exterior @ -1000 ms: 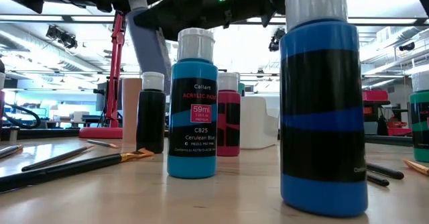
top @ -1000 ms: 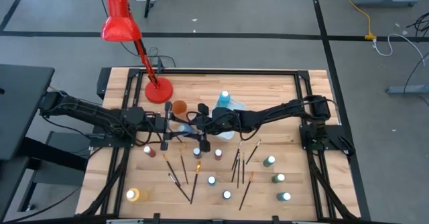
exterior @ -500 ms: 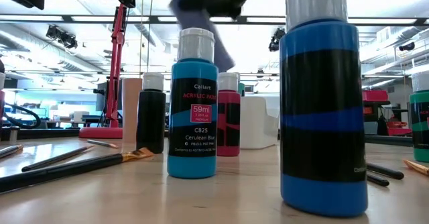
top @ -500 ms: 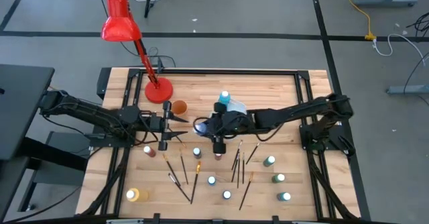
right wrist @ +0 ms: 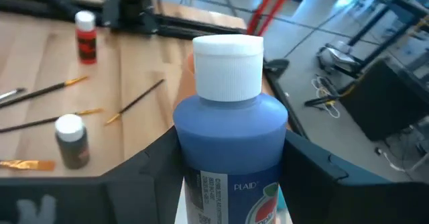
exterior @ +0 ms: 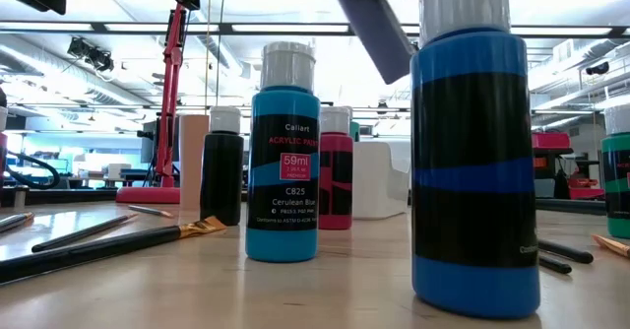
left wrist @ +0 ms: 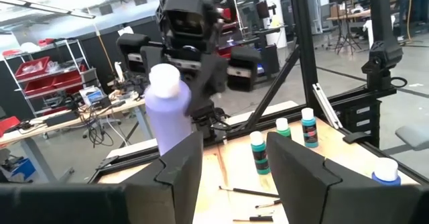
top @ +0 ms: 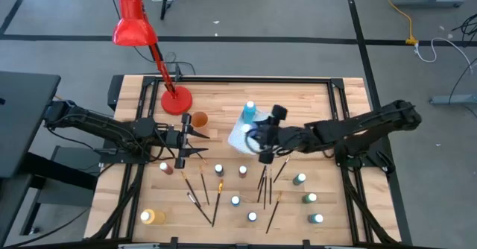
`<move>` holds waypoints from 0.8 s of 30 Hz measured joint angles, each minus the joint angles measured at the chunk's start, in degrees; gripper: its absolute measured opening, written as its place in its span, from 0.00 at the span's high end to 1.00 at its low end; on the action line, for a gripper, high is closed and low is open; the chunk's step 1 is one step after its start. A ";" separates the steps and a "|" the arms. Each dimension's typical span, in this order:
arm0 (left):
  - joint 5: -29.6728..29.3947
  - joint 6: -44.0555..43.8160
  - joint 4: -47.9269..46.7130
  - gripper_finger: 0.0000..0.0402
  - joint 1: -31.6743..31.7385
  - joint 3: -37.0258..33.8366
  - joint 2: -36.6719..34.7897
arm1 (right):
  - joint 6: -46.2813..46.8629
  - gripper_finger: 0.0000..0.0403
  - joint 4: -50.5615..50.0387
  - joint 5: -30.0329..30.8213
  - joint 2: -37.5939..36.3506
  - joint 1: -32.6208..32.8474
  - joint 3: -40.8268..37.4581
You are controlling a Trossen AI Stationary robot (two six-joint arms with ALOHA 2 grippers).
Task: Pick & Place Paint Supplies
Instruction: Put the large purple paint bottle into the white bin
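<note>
Right claw [top: 262, 139] clamped on a periwinkle paint bottle [right wrist: 228, 143], lifted above the worktop [top: 298, 96] right of the red lamp base [top: 177, 101], left claw [top: 195, 140] open and empty, just below the lamp base

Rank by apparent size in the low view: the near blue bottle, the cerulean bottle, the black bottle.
1. Near blue bottle, though nearness to the camera inflates it.
2. Cerulean bottle.
3. Black bottle, farther back, so its true size is unsure.
</note>
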 joint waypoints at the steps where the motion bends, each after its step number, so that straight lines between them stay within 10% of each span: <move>1: 0.04 0.00 0.01 0.56 0.00 -0.02 0.02 | 0.68 0.51 1.39 -0.16 -1.44 0.00 -1.83; 16: 0.09 2.07 1.53 0.56 0.00 -0.04 0.04 | 1.93 0.49 68.13 -1.17 -6.45 -9.87 -44.89; 24: -0.04 4.36 2.29 0.56 0.00 -0.07 0.04 | 4.28 0.48 85.45 -9.66 5.14 -15.43 -48.34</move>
